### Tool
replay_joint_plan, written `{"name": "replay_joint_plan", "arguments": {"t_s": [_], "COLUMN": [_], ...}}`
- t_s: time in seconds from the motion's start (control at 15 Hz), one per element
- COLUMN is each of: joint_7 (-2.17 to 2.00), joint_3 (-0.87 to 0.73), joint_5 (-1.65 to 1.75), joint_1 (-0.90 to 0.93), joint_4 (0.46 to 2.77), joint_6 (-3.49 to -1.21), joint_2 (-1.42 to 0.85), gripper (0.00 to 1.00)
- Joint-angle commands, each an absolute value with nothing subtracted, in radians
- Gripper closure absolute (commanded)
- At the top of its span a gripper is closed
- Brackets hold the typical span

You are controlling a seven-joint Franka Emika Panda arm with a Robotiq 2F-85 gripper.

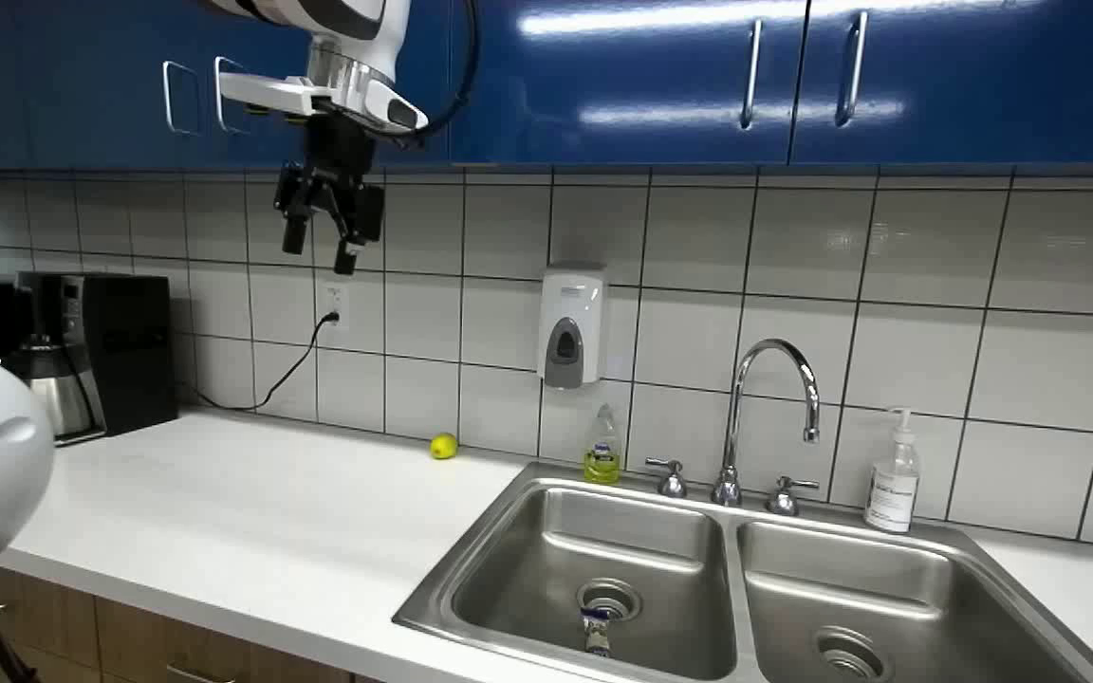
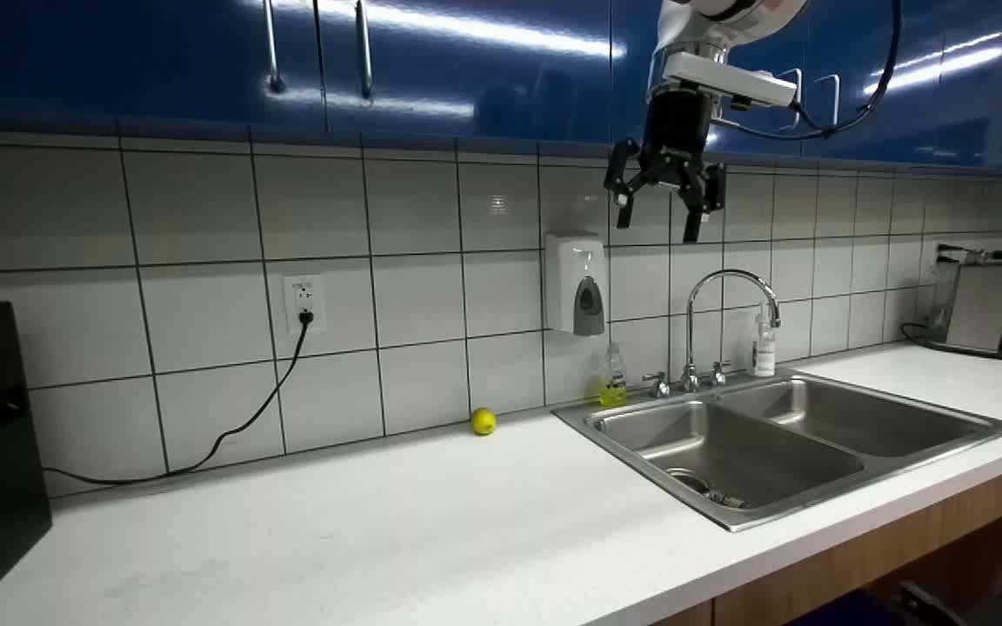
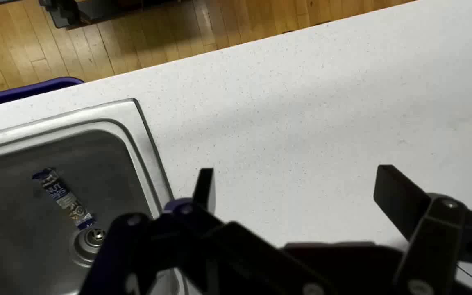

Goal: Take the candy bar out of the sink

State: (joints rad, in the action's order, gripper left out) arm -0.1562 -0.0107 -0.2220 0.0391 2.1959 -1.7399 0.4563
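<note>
One small dark oblong wrapped candy bar [image 3: 64,199] lying in the stainless steel double-basin sink [image 1: 468,560], black two-fingered pincer [image 2: 658,221] spread wide up high

Bar: on the floor of the bowl [image 1: 675,612] nearest the small yellow-green ball [image 1: 443,446], lying slantwise, one purple-blue end just beside the round metal drain [image 3: 96,237]; can't tell if it touches the drain's rim. Wrapper reads NUT BARS in the wrist view

Pincer: fingers [image 3: 398,200] well apart, pointing down, speckled white counter [image 3: 281,123] showing through the gap between them. Hangs from the white arm [image 1: 338,24], well apart from the bar. In both exterior views the fingertips stand out against the white tiled wall [image 1: 499,313], lower than the bottom edge of the glossy blue cabinets [image 1: 603,76]. In the wrist view one finger partly covers the sink's edge

Sink: curved chrome faucet [image 1: 732,436] behind the bowls, a lever handle [image 1: 672,479] on each side of it. Clear bottle of yellow-green liquid [image 1: 602,460] at one end of the back rim, clear pump bottle with white label [image 1: 892,493] at the other

Wall: white and grey soap dispenser [image 1: 573,327] mounted on the tiles, above and between ball and faucet. Black cord [image 1: 292,372] plugged into a white outlet [image 1: 333,294], trailing down to the counter beside the boxy black coffee machine [image 1: 134,360] with steel carafe [image 1: 61,394]

Wrist view also catches honey-brown wooden floor [image 3: 236,24] and a curved purple rim [image 3: 31,91] past the counter edge
</note>
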Motion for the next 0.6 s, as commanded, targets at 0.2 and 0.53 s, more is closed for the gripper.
{"name": "replay_joint_plan", "arguments": {"t_s": [0.2,0.53], "joint_7": [-0.151,-0.119], "joint_3": [0.002,0.013], "joint_5": [-0.227,-0.165], "joint_1": [0.023,0.02], "joint_4": [2.194,2.201], "joint_6": [-1.737,-1.755], "joint_2": [0.455,0.467], "gripper": [0.0,0.0]}}
